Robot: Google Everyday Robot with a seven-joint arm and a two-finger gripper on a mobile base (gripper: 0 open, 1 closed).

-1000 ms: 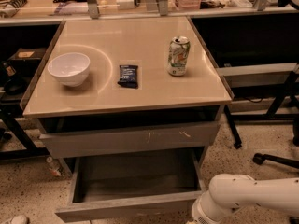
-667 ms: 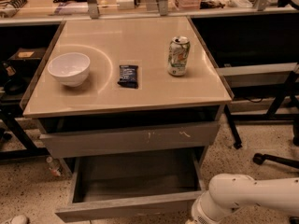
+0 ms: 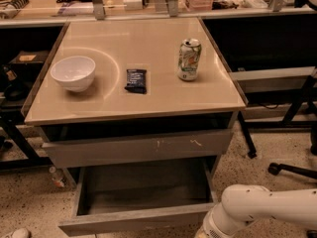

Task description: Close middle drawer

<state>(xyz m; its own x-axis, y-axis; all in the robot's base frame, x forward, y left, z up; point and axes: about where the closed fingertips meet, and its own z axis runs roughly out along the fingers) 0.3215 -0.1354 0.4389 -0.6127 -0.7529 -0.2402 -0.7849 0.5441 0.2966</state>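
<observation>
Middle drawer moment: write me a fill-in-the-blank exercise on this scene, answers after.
The middle drawer, below the scratched drawer front, stands ____. On the cabinet top, the dark packet lies between the white bowl and the ____. The white arm enters at the view's lower ____ corner; its end effector is hidden beyond the bottom edge.
Answers: open; can; right.

Speckled terrazzo floor, cluttered workbench behind, black chair base at right.
</observation>
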